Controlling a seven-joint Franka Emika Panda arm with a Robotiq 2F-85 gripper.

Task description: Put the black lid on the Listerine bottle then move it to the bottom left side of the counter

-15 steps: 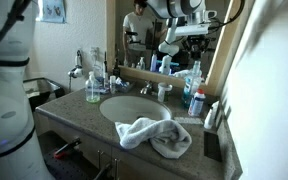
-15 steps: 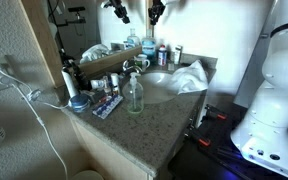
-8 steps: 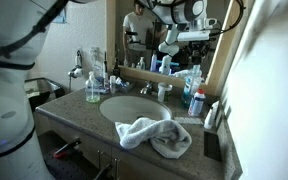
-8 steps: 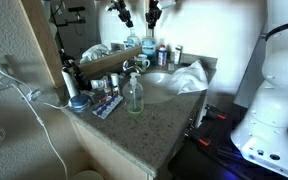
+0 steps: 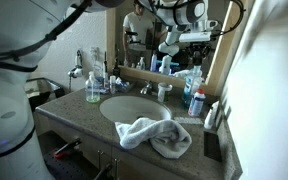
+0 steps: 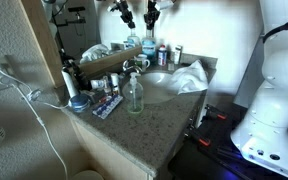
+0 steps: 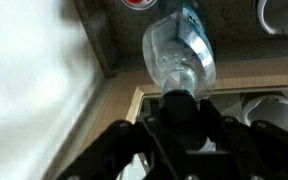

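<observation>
In the wrist view my gripper (image 7: 184, 118) is shut on the black lid (image 7: 183, 100). It holds the lid above the Listerine bottle (image 7: 180, 55), which I see from above with the lid covering its neck. The bottle stands at the back of the counter (image 5: 74, 118) by the mirror in both exterior views (image 5: 193, 80) (image 6: 147, 46). The gripper (image 5: 191, 22) (image 6: 152, 12) hangs right at the top of it.
A crumpled towel (image 5: 154, 135) (image 6: 189, 78) lies across the front of the sink (image 5: 119, 108). A green soap bottle (image 5: 93, 88) (image 6: 134, 95) stands beside the basin. A blue can with a red band (image 5: 197, 101) and small items crowd the back edge by the mirror.
The gripper with the lid has shifted slightly above the bottle. More of the arm now shows at the top left of an exterior view. Nothing on the counter moved.
</observation>
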